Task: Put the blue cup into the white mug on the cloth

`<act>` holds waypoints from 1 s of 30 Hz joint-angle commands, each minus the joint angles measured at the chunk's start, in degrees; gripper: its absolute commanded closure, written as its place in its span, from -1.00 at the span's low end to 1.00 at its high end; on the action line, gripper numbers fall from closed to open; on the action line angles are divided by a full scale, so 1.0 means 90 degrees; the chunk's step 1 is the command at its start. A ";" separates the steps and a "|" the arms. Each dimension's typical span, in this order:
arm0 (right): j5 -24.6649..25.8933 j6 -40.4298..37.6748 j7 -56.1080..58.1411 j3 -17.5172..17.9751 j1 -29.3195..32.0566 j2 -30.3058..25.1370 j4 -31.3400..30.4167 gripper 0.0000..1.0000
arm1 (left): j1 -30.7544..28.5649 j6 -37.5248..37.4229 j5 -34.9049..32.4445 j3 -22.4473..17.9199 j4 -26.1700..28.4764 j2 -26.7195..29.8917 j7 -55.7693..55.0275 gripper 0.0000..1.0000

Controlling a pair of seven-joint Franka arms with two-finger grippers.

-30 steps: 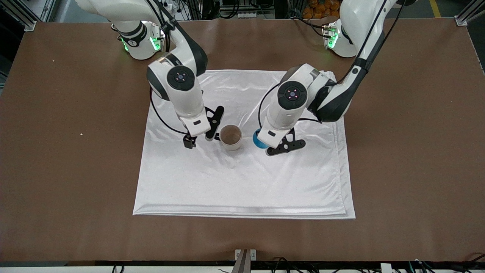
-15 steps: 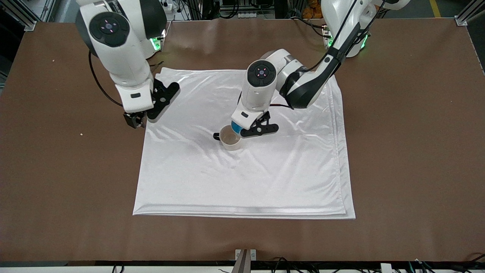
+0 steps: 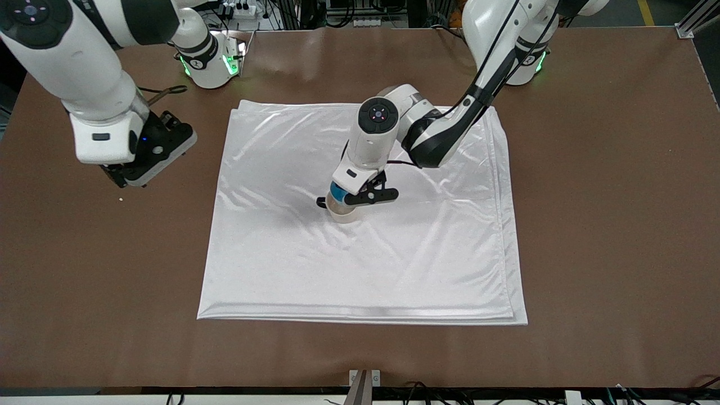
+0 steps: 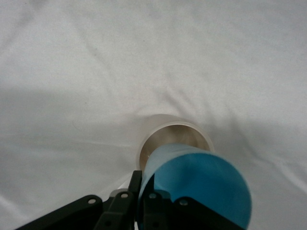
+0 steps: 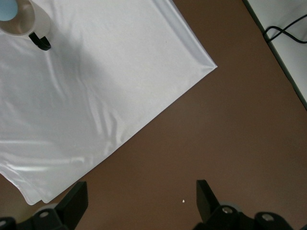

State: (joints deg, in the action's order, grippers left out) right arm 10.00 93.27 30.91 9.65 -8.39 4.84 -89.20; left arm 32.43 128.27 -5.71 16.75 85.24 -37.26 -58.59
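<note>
Front view showed the left end effector [image 3: 341,198] clamped on the blue cup [image 3: 338,195], holding it directly over the white mug [image 3: 341,214], which stood on the cloth [image 3: 360,259] near its middle. Right end effector [image 3: 121,177] hung with fingers spread wide over the bare brown surface [image 3: 607,225], just beside the cloth's edge.

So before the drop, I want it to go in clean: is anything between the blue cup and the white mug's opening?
Nothing visible. The left claw holds the blue cup just above the white mug, whose inside looks empty.
</note>
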 commanded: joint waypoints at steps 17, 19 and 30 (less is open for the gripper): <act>-0.0066 -0.0080 -0.1226 -0.0038 0.1000 0.0038 0.0341 -1.00 | 0.0166 0.0425 -0.0450 -0.0172 -0.0145 -0.0508 -0.0160 1.00; -0.0095 -0.0051 -0.1714 -0.0038 0.1088 0.0058 0.0351 -1.00 | 0.0166 0.0425 -0.0450 -0.0172 -0.0145 -0.0547 -0.0160 1.00; -0.0164 -0.0148 -0.2097 -0.0018 0.1401 0.0009 0.0303 -1.00 | 0.0215 0.0425 -0.0459 -0.0191 -0.0145 -0.0537 -0.0141 -1.00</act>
State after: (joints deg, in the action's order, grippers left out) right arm 9.68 93.71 13.83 8.71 3.23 4.89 -87.23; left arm 33.27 131.90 -8.08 15.79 85.20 -41.85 -58.58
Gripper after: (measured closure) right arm 0.000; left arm 0.568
